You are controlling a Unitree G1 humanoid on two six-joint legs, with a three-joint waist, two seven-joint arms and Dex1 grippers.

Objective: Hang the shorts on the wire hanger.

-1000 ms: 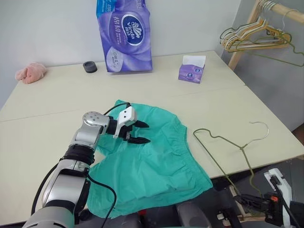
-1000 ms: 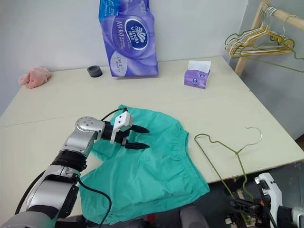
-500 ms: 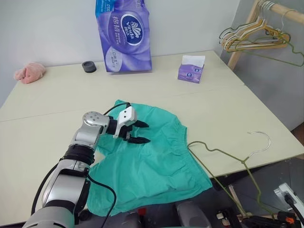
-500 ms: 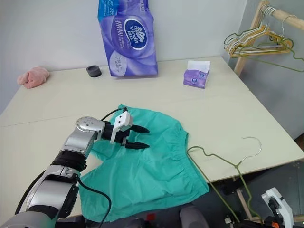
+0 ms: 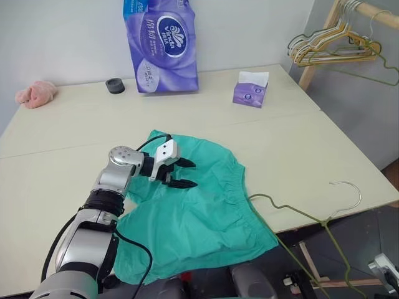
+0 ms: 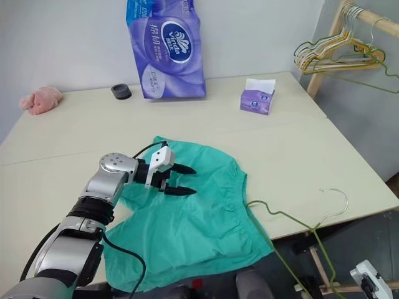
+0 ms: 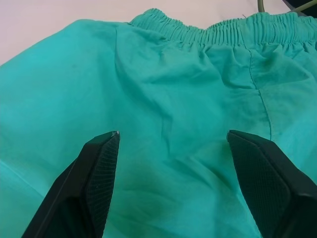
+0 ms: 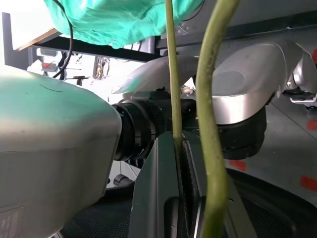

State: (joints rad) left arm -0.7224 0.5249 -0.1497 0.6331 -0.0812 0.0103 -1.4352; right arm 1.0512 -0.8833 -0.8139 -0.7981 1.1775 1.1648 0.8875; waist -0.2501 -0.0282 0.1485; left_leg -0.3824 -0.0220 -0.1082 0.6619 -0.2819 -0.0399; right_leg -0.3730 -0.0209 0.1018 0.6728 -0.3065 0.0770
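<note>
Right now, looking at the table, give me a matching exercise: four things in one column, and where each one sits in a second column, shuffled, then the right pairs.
Things:
1. shorts
2. wire hanger
3. tissue box
4. pink cloth

Places:
A. far left corner of the table
B. spread flat on the near side, under the left gripper
C. far right part of the table
D. held by the right gripper, over the table's near right edge

Pairs: 1-B, 2-D, 3-C, 4-A

at the far edge of the cream table [image 5: 280, 134]: a tall purple tissue-roll pack [image 5: 161, 45], a small black ring [image 5: 115, 85], a small purple tissue box [image 5: 250, 91]. far left, a pink cloth lump [image 5: 36, 94]. on the wooden rail [image 5: 361, 12], gold and green hangers [image 5: 327, 50].
</note>
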